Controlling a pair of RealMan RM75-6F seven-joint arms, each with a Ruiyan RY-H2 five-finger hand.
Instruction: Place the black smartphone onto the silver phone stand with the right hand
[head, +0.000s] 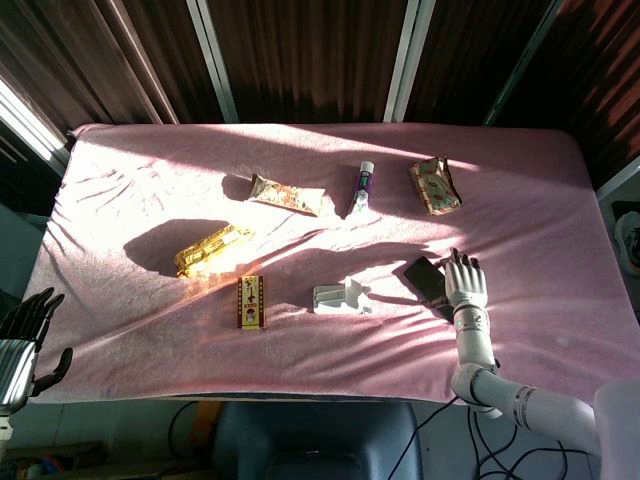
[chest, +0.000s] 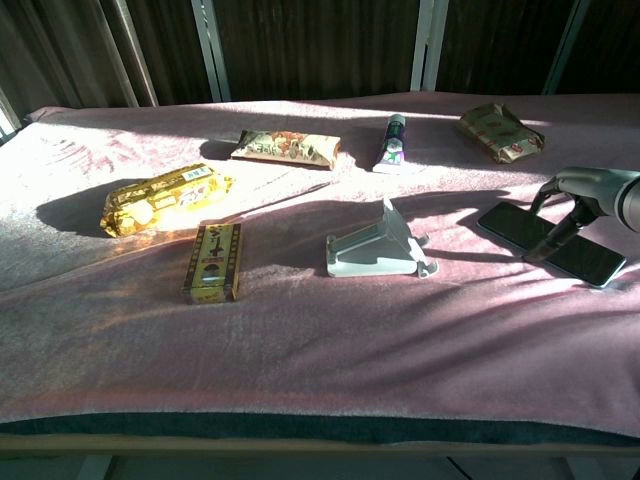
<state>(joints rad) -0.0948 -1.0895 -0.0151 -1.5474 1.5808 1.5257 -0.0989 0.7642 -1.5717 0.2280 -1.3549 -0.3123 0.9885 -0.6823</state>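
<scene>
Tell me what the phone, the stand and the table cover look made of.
Black smartphone: glossy glass-like face, reflecting light.
Silver phone stand: smooth and pale; painted metal or plastic, can't tell which.
Pink cloth: soft matte fabric, wrinkled and slightly fuzzy.
The right hand rests at the phone.

A pink cloth (head: 150, 180) covers the table, wrinkled and streaked with sunlight and long shadows. On its left part lies a shiny yellow snack packet (head: 211, 249), set at a slant, and just near of it a small yellow and red box (head: 250, 301) lying flat. Farther back, toward the middle, rests a patterned wrapped snack bar (head: 286, 194), and to its right a white and purple tube (head: 363, 188) pointing near to far. At the far right sits a crumpled tan packet (head: 435, 186)
</scene>
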